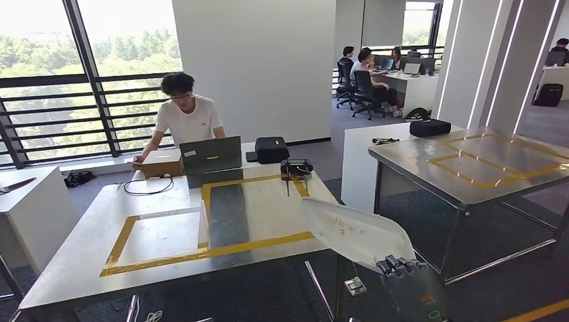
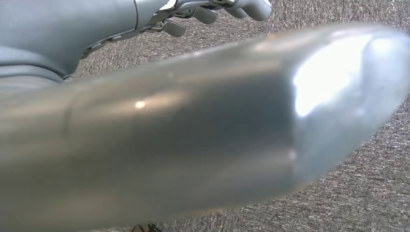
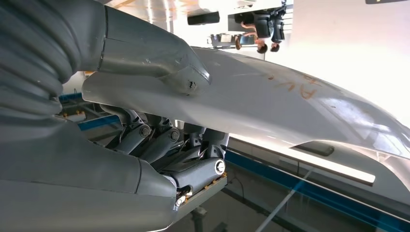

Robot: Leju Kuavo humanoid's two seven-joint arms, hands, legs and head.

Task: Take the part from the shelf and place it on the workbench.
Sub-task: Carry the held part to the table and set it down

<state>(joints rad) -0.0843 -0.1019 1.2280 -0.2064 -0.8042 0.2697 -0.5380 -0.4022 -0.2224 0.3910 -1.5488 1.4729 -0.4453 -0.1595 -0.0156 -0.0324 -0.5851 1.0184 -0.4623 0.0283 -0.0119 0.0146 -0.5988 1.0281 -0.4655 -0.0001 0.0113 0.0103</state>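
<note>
Office space with tall windows is being shown behind a steel worktop (image 1: 74, 255) marked with yellow tape (image 1: 201, 253). Dark fingers (image 3: 159, 145) of the right hand (image 1: 402, 268) are being clamped under the pale sheet-metal part (image 1: 352, 231), with the thumb (image 3: 154, 58) pressed on its upper face. The part is being held in the air at about 3 to 4 o'clock from the taped rectangle, just beside the worktop's near right corner and not yet over it. The left hand (image 2: 212, 12) is being glimpsed past a blurred metal surface; whether its fingers are apart cannot be told. Collection from the shelf is judged done; carrying over and setting down are being left. A person (image 1: 184, 117) is standing at 12 o'clock beyond a laptop (image 1: 210, 155).
</note>
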